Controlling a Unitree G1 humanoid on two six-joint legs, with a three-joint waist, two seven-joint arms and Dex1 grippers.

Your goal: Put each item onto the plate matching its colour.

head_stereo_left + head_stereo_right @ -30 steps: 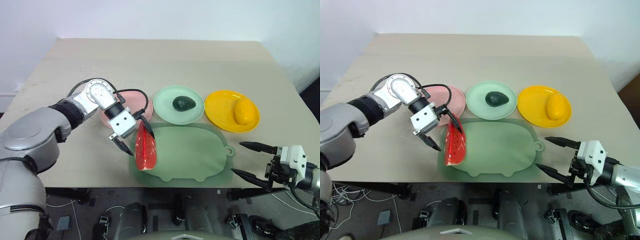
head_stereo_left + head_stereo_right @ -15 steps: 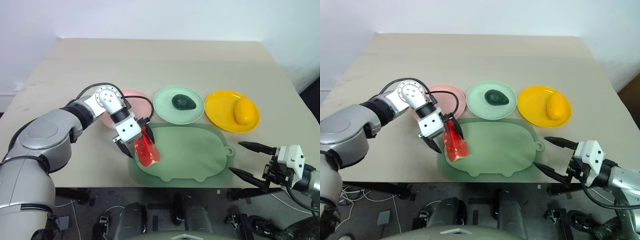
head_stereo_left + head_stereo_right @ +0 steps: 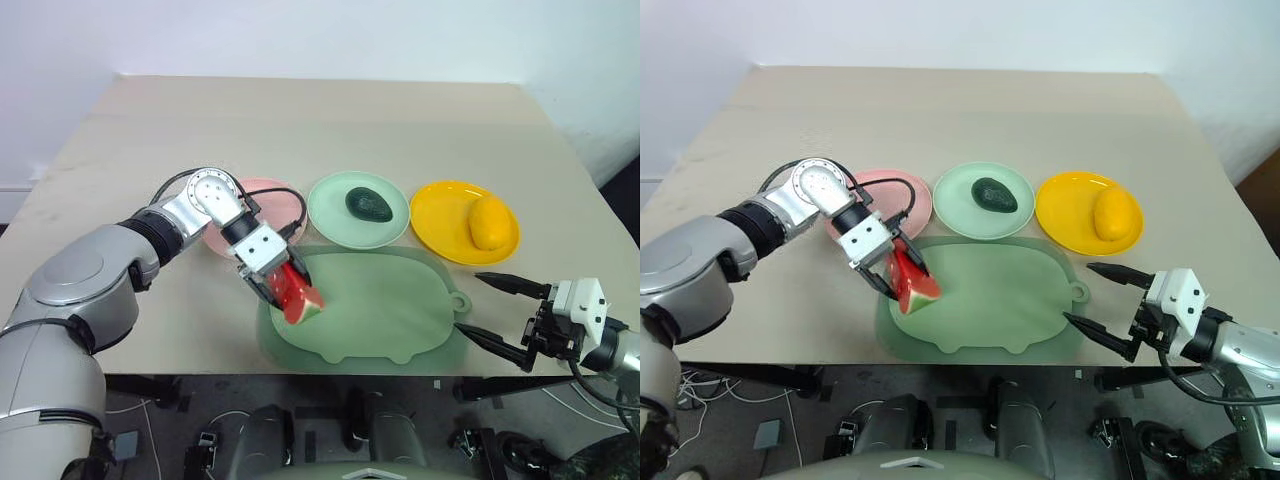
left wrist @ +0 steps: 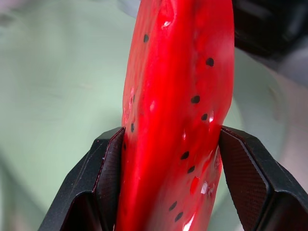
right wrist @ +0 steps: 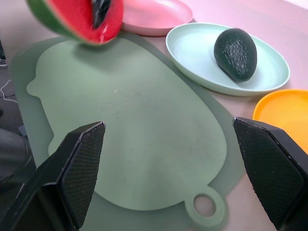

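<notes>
I see a beige rectangular table (image 3: 300,130) carrying a pale green rounded mat (image 3: 390,315), plus three round plastic plates in a row: pink (image 3: 280,200), mint green (image 3: 335,215), yellow (image 3: 440,220).

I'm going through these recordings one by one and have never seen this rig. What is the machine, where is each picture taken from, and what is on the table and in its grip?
It is a humanoid robot with two arms, each ending in a gripper of two black fingers. Two pictures come from cameras in its head, looking down over the table. The other two come from cameras on each wrist, looking along that gripper's fingers.

On the table lie a pale green mat and, behind it, three plates: a pink plate, bare, a mint green plate with an avocado, and a yellow plate with a mango.

The left gripper is shut on the watermelon wedge, above the mat's left end. The right gripper is open and holds nothing, near the table's front right edge.
</notes>
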